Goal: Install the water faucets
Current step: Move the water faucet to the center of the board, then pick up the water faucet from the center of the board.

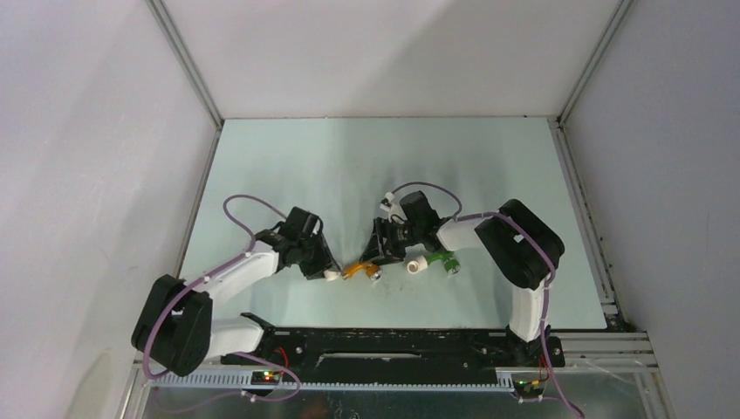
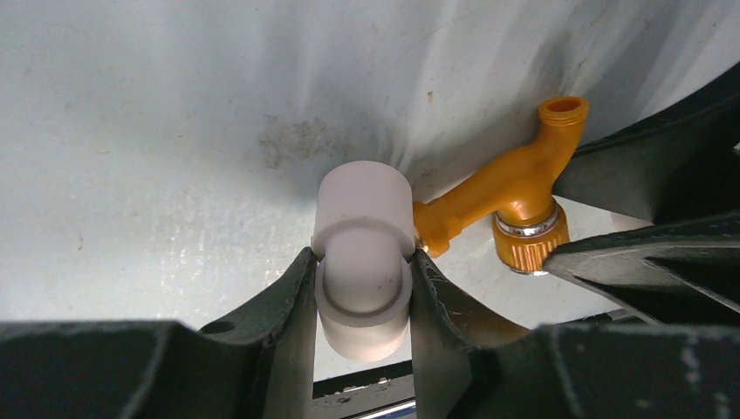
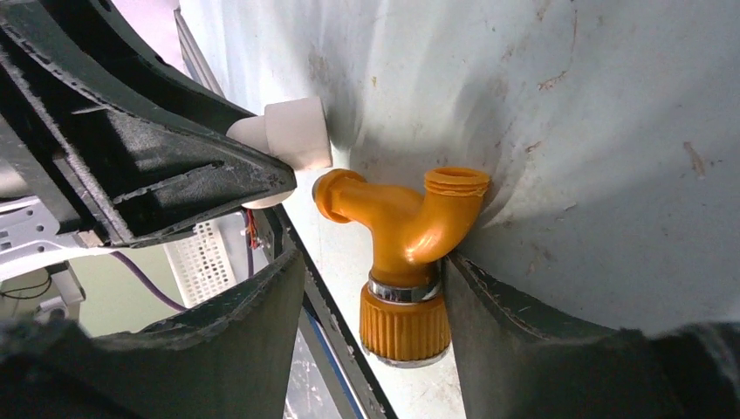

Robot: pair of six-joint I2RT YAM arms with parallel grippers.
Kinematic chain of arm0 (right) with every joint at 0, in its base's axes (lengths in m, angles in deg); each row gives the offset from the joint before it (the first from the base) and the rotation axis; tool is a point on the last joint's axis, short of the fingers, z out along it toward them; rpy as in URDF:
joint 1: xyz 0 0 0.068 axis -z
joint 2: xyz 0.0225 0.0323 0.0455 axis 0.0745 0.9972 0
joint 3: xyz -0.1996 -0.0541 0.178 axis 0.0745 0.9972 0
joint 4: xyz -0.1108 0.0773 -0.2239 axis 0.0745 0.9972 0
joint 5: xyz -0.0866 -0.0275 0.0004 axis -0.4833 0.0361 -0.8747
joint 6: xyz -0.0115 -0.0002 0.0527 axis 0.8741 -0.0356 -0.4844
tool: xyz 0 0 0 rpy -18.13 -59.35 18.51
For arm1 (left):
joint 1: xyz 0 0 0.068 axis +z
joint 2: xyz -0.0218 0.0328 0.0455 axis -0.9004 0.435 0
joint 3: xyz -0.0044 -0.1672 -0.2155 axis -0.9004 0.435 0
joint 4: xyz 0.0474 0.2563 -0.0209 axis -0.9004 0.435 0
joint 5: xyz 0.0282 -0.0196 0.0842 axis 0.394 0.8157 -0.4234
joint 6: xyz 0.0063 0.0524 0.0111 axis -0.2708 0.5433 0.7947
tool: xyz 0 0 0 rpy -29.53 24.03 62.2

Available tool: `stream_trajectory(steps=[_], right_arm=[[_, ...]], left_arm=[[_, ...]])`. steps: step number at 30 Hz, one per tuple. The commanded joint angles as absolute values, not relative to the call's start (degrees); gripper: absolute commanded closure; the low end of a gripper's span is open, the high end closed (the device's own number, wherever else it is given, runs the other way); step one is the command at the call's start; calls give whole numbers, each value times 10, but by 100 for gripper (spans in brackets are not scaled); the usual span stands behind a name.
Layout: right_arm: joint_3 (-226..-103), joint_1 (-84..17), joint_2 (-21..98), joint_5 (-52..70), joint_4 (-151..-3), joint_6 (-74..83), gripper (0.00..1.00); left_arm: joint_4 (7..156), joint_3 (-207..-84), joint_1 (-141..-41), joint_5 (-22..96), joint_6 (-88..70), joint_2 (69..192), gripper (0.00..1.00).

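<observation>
The orange faucet (image 1: 362,271) lies on the table between my two grippers. In the right wrist view the orange faucet (image 3: 410,236) sits between my right gripper's (image 3: 371,279) open jaws. The right finger (image 3: 524,340) touches its ribbed knob and the left finger stands apart. My left gripper (image 2: 362,262) is shut on a white elbow fitting (image 2: 362,253), whose end is right beside the faucet's side arm (image 2: 436,227). The green faucet (image 1: 448,262) lies on the table to the right, beside a second white elbow fitting (image 1: 416,264).
The pale green table (image 1: 384,166) is walled by white panels at the back and both sides. A black rail (image 1: 393,345) with the arm bases runs along the near edge. My right arm's elbow (image 1: 524,244) stands just right of the green faucet.
</observation>
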State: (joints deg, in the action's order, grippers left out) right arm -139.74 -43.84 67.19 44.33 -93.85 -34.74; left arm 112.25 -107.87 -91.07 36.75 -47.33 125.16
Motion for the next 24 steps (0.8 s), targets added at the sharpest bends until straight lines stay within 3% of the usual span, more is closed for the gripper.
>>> stream_trajectory(steps=[1,5,13,24], right_arm=[[-1396,-446,695,443,-989,-368,39],[-1391,-448,697,451,-1008,-381,40],[-1386,-442,681,437,-975,-356,40],[-1386,-442,709,443,-992,-361,39]], left_arm=[[1103,-1067,-916,383,-495,1270,100],[1100,-1065,-917,370,-505,1262,100],[1261,-1143,-917,251,-439,1212,100],[1190,-1071,-932,419,-466,1168,100]])
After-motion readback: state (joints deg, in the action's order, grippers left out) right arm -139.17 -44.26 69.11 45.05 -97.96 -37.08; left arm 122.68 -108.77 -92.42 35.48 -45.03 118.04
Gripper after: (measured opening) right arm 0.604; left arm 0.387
